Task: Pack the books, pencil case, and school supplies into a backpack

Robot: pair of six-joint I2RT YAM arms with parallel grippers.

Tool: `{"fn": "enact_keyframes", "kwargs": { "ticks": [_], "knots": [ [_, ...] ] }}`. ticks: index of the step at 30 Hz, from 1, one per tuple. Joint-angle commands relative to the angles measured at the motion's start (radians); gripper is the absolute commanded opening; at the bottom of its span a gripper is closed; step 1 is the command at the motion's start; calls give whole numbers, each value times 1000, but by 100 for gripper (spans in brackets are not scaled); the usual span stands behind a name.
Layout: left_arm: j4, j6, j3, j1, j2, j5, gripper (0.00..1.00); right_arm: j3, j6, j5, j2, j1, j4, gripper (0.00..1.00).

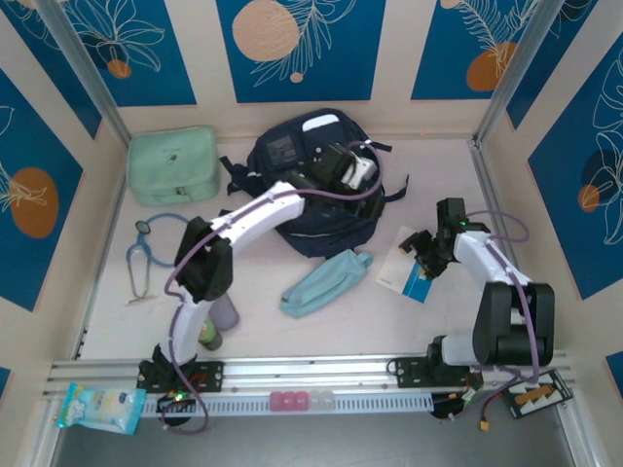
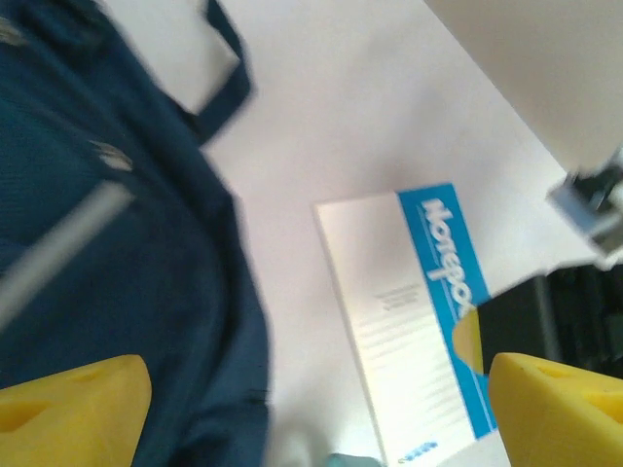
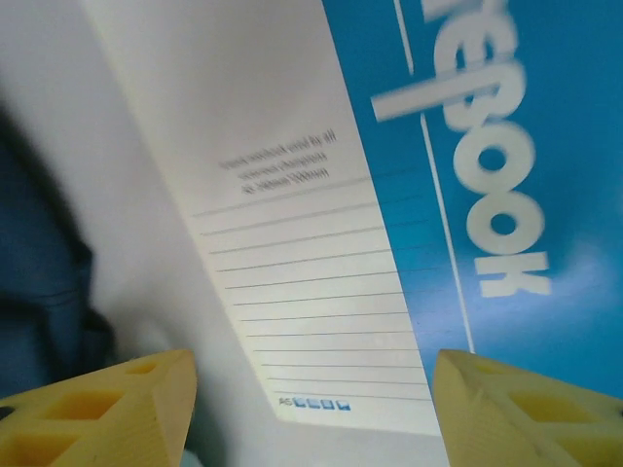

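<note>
Over the notebook [image 3: 321, 224], right gripper [image 3: 313, 379], jaws well apart, gripping nothing

L arm [image 1: 255, 207] over backpack [image 1: 282, 156], table [image 1: 375, 304] bare btwn pencil case [image 1: 326, 282], notebook [image 1: 405, 269], prob. passable

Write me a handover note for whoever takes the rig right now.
The left gripper is open and empty, over the backpack.
The right gripper is open, over the white-and-blue notebook, which lies flat on the table right of the backpack.
The pencil case lies in front of the backpack. The greyish-purple supplies case sits near left, beside the green bottle.
Done: nothing visibly packed; the backpack's inside cannot be seen.
Left: notebook, pencil case, supplies case.
</note>
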Motion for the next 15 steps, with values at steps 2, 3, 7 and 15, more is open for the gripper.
{"fn": "enact_keyframes", "kwargs": {
  "ticks": [2, 3, 7, 15],
  "knots": [
    [-44, -29, 103, -95, 86, -28, 83, 22, -110, 30, -30, -110, -104, 65],
    [-50, -30, 120, -112, 106, -43, 81, 18, -125, 27, -22, -138, -108, 64],
    [-91, -29, 180, -175, 199, -107, 77, -5, -176, 37, -1, -213, -82, 63],
    [-159, -28, 246, -194, 320, -157, 57, -26, -213, -4, 91, -256, -29, 45]
  ]
}}
